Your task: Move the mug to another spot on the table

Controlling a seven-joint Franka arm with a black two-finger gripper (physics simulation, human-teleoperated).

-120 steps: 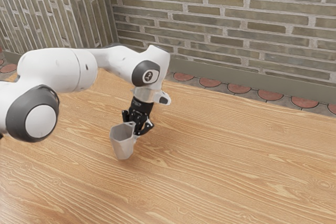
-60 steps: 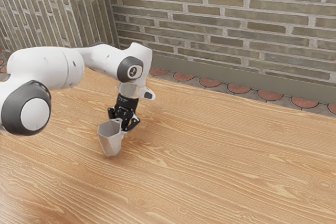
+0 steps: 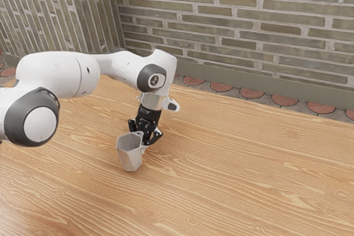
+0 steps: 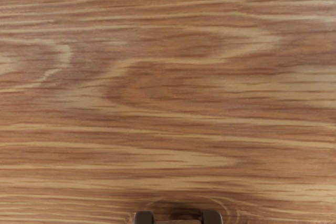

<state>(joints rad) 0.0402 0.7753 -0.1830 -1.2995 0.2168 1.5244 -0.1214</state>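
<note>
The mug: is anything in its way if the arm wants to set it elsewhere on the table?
Nothing visible does. The gripper holds the mug by its handle, and no other thing stands on the table around it.

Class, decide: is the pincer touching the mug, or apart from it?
Touching. The exterior view shows the pincer gripping the mug by its handle, with no gap between them.
</note>
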